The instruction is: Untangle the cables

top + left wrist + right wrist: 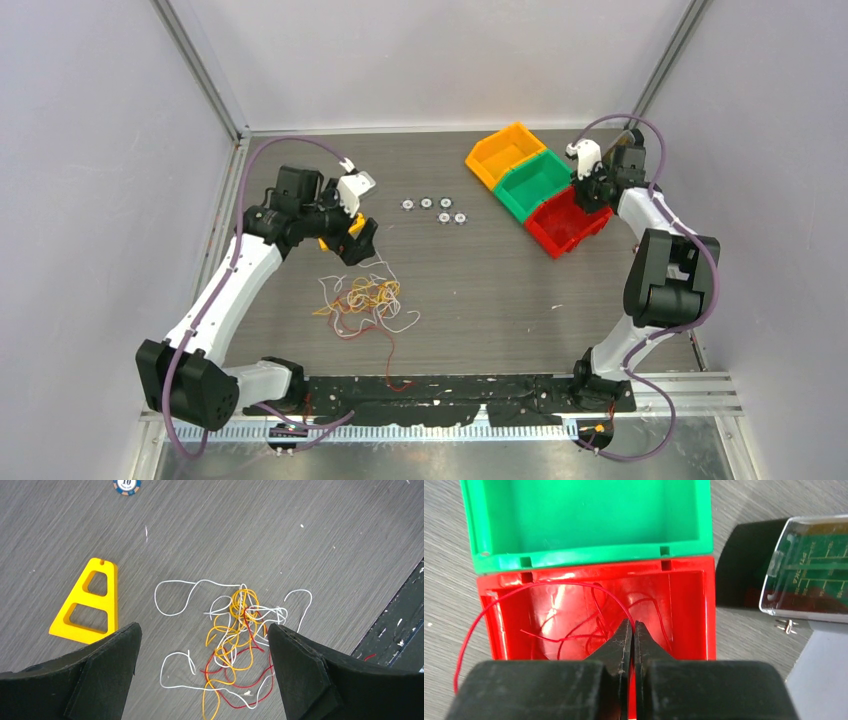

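The dark wood-grain table (480,290) carries everything, and the 2 arms work at opposite ends of it. At the far right stand 3 bins in a row: an orange bin (490,160), a green bin (589,555) and a red bin (574,572).

The right gripper (633,625) hangs over the red bin with its fingers pressed together. A red cable (551,583) lies coiled in that bin, 1 loop spilling over its left wall. The strand runs up to the fingertips, but whether it is pinched there cannot be told.

The left gripper (204,629) is spread wide and hovers high above the tangle (365,300), touching nothing. The tangle lies left of centre on the bare table, with yellow-orange, white and red strands crossing over one another.

Smaller items sit by: a yellow triangular frame (95,598) just behind the tangle and 5 small discs (426,203) farther back.

The task looks early on. About 1 red cable appears freed and binned. What shows of the green bin holds nothing, and the main knot is left to separate.
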`<state>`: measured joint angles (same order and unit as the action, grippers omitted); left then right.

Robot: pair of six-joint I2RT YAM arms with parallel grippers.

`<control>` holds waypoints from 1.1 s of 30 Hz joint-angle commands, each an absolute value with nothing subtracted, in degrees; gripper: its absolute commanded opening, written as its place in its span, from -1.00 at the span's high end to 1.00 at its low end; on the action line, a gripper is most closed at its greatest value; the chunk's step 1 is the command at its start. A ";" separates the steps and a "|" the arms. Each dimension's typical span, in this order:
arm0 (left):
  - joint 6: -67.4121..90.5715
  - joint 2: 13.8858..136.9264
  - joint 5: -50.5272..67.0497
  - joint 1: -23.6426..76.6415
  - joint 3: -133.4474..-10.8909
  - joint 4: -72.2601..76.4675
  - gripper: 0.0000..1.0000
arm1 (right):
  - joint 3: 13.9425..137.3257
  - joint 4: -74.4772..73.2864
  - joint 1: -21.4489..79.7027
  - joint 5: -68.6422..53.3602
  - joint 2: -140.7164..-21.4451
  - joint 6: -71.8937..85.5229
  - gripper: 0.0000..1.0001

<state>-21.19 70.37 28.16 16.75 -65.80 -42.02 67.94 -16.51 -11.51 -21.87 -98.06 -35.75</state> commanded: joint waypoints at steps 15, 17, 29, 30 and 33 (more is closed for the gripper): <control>-22.59 72.24 22.87 16.26 -67.54 -45.86 -0.99 | 73.29 -25.38 -12.32 -9.64 -95.94 -44.92 0.54; -22.54 72.32 22.70 16.13 -67.61 -45.87 -0.99 | 74.82 -27.99 -12.45 -10.46 -95.86 -44.79 0.23; -26.51 80.16 26.76 13.68 -65.58 -54.75 -0.90 | 84.60 -43.85 -7.64 -32.54 -85.06 -31.28 -0.63; -26.62 81.64 27.68 13.40 -65.19 -55.57 -0.86 | 84.23 -44.56 -5.03 -33.54 -84.54 -30.01 -0.66; -26.17 84.77 30.68 12.31 -63.50 -54.30 -0.76 | 80.14 -43.75 1.89 -37.56 -82.13 -23.91 -0.78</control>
<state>-24.93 81.60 26.06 13.63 -65.25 -51.86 82.32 -39.68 -6.33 -27.35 -85.78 -33.26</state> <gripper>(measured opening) 0.907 0.860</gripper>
